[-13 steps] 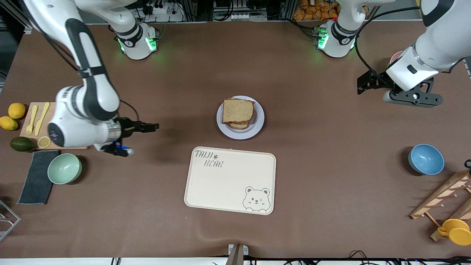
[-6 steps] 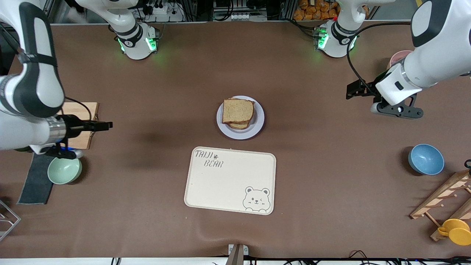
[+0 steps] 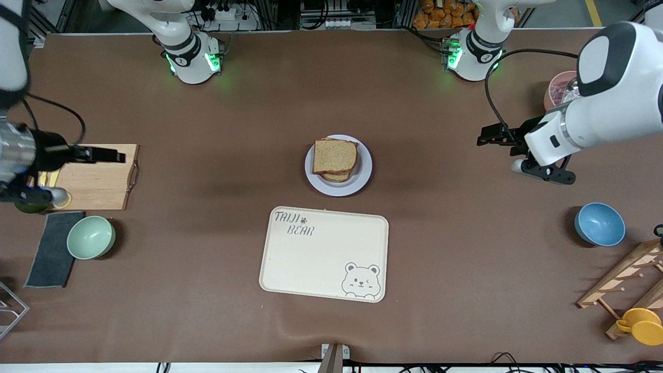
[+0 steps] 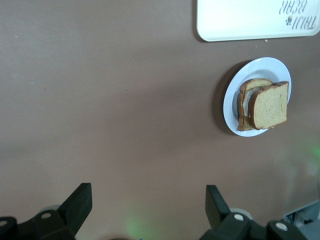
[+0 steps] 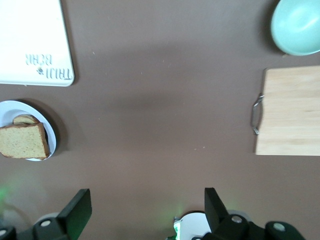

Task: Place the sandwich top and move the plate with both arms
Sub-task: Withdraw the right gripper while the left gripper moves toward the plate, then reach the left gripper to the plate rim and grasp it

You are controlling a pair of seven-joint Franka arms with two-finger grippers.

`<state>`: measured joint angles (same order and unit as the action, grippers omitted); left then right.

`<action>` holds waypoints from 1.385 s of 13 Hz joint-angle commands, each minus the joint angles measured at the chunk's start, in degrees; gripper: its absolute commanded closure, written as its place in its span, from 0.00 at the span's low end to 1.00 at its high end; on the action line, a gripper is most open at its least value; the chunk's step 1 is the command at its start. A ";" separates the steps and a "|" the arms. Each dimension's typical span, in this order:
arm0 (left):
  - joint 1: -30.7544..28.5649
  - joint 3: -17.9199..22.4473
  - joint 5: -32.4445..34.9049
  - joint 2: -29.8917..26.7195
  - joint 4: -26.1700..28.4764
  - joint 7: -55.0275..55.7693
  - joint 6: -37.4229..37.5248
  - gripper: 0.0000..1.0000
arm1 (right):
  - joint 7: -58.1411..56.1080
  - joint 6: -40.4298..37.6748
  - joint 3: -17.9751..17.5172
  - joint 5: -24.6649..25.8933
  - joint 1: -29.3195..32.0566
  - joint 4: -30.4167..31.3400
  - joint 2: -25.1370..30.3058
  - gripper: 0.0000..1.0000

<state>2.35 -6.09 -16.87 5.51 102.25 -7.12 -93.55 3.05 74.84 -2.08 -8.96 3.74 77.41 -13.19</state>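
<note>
Sandwich top (image 3: 334, 156) is on the stack on your plate (image 3: 362, 178), a little above the centre of the front frame; lower slice peeks out at the stack's lower edge. The slice sits skewed, its corner overhanging the slice under it, easiest to see in the left wrist frame. Plate rests on the table (image 3: 445, 269), just above the bear-print tray (image 3: 311, 264), with a gap between them.

Your left gripper (image 3: 489, 141) is at middle right of the front frame, up over bare table toward the left arm's end, well apart from the plate. Fingers spread wide, nothing between them; you see both fingertips at the lower edge of the left wrist frame with only table in the gap.

Your right gripper (image 3: 106, 155) is at middle left of the front frame, over the wooden cutting board (image 3: 103, 181). Fingers released too, nothing held, tips wide apart at the bottom of the right wrist frame.

Mint bowl (image 3: 91, 237) sits lower left beside a dark cloth (image 3: 52, 248). Blue bowl (image 3: 600, 224) is at lower right, wooden rack (image 3: 627, 280) and yellow cup (image 3: 641, 325) below it. Pink cup (image 3: 558, 88) sits upper right, partly hidden by the left arm
</note>
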 commanded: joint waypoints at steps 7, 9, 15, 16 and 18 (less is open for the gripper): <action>-1.21 -0.42 -13.77 7.14 5.23 -17.73 -5.75 0.00 | 0.99 2.76 -6.25 8.77 1.53 1.61 12.14 0.00; -0.86 -0.50 -18.09 9.59 7.08 -22.91 -7.43 0.00 | 1.78 3.21 -7.06 9.31 1.71 2.04 13.63 0.00; 0.64 -6.03 -23.02 13.56 10.76 -23.73 -16.10 0.00 | 1.00 4.35 -7.15 9.31 1.62 2.13 13.63 0.00; 0.99 -6.13 -24.60 13.82 11.91 -23.73 -18.05 0.00 | 1.00 4.35 -7.15 9.31 1.62 2.13 13.63 0.00; 2.65 -6.22 -29.94 16.71 11.84 -23.73 -19.56 0.00 | 1.00 4.88 -7.15 9.31 1.62 2.22 13.46 0.00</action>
<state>4.07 -12.20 -42.37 20.63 113.38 -29.91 -111.14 4.16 78.66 -7.86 -0.73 3.85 77.92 -0.99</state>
